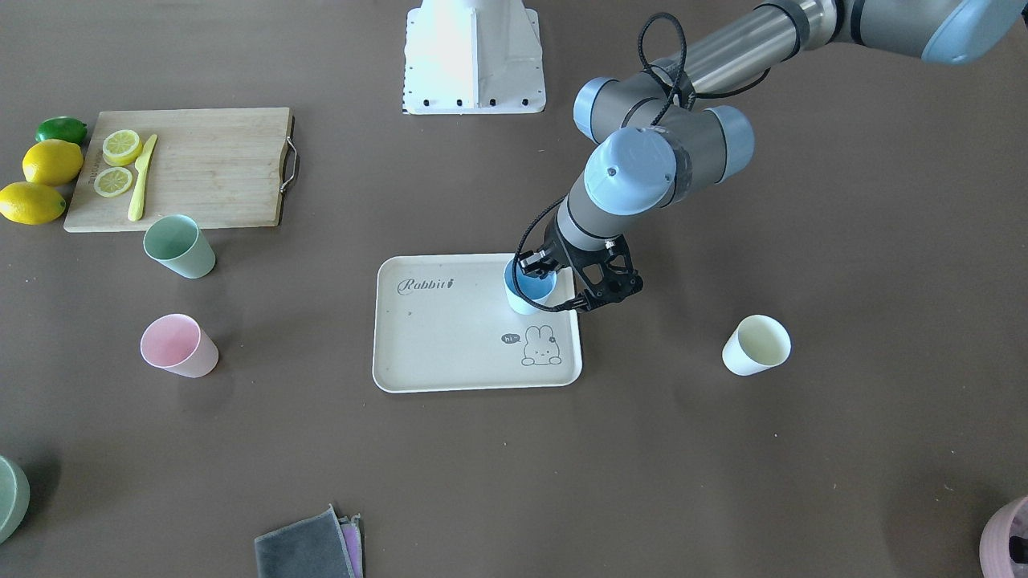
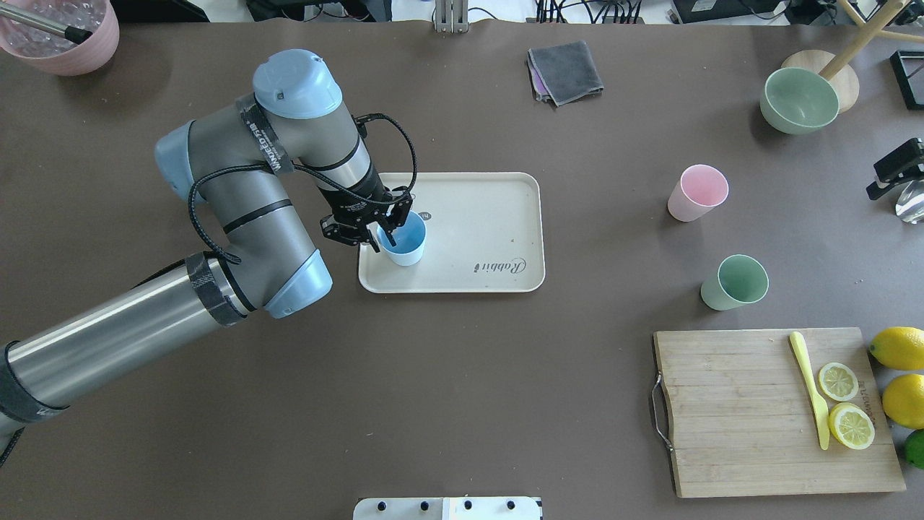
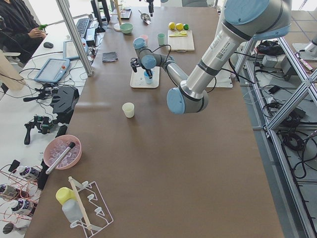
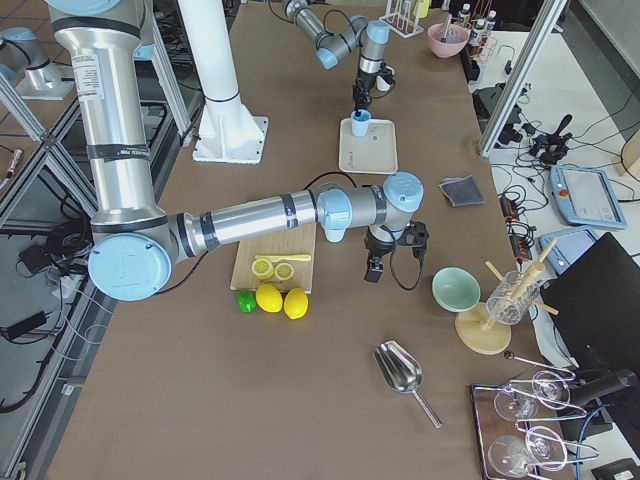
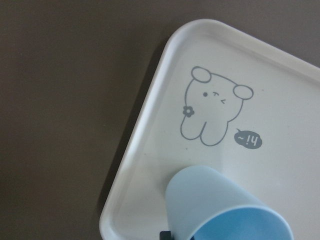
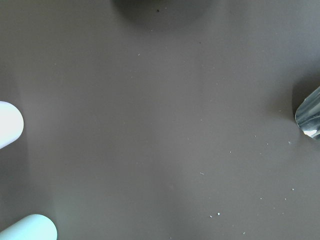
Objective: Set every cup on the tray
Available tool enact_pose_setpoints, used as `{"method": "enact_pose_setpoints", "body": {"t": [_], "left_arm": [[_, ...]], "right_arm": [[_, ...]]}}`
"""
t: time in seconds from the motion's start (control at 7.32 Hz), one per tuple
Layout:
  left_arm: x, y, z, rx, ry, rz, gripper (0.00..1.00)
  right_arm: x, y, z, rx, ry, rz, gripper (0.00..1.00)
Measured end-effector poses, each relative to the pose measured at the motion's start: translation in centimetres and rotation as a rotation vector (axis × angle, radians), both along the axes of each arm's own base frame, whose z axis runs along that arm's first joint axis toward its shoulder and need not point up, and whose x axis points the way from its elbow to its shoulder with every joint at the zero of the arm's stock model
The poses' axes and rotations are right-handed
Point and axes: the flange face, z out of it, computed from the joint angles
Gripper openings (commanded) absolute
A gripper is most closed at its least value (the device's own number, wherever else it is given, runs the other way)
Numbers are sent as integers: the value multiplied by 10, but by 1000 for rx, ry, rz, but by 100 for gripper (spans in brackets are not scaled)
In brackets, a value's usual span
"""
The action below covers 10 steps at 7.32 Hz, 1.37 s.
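Starting big: the brown surface (image 1: 482, 482), with the left arm (image 2: 245, 195) reaching over the tray (image 2: 498, 195) at mid-surface. The blue cup (image 2: 403, 244) sits mouth up at the tray's left end beside the bunny print (image 1: 542, 347). Your left claw (image 2: 380, 235) is pinched across its wall at the rim. Next, I judge, release and swing left. The cream cup (image 1: 756, 345) stands well apart on the claw's left, nearest this arm. The pink cup (image 2: 696, 192) and green cup (image 2: 735, 282) stand right of the tray, nearer the right arm (image 4: 250, 215). The right claw (image 4: 374, 268) stands wide open.
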Motion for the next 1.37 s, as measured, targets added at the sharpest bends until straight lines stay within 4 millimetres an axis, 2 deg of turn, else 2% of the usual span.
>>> {"method": "enact_pose_setpoints", "body": {"t": [0.14,0.27,0.55,0.68,0.96,1.09,1.37], "left_arm": [[-12,-7,-3,-7,4,-9,98],[-34,-19,-9,-24,13,-22,98],[-88,-35,-11,-48,42,-40,98],[-120,-35,1,-21,46,-34,98],[-185,-40,33,68,9,4,98],[-216,-44,47,115,-16,28,98],[-265,-52,70,190,-48,69,98]], "right_arm": [[-6,-2,-7,-3,-16,-4,100],[-13,-4,-15,-22,-36,5,100],[-39,-9,-44,-15,-32,12,100],[-59,-8,-64,5,-25,2,100],[-114,-3,-98,45,6,-34,100],[-129,4,-107,64,16,-51,100],[-130,29,-110,82,19,-65,100]]}}
